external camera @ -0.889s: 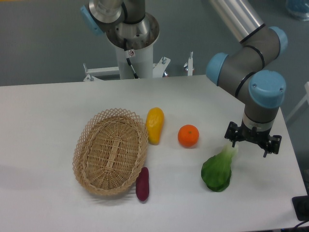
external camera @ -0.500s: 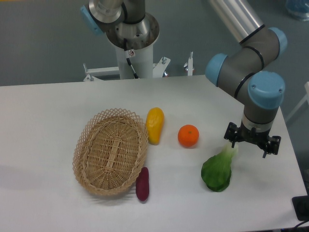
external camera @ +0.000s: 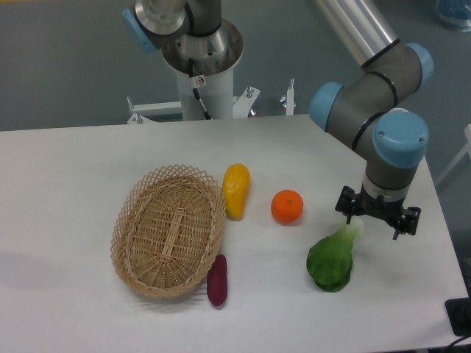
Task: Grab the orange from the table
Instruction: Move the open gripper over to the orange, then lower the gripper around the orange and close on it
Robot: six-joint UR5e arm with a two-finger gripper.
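Note:
The orange (external camera: 287, 207) is small, round and bright orange, and lies on the white table (external camera: 73, 169) right of centre. My gripper (external camera: 377, 216) hangs from the arm's wrist, pointing down over the table's right side. It is to the right of the orange and apart from it, just above the stalk end of a green leafy vegetable (external camera: 333, 257). Its black fingers are spread wide with nothing between them. The fingertips are visible below the wrist.
A yellow-orange mango-like fruit (external camera: 235, 190) lies just left of the orange. A woven oval basket (external camera: 169, 229) stands further left, with a dark purple vegetable (external camera: 217, 279) at its lower right rim. The robot's base (external camera: 199, 59) stands behind the table.
My gripper and wrist have shifted slightly to the left, toward the orange. Nothing on the table has moved.

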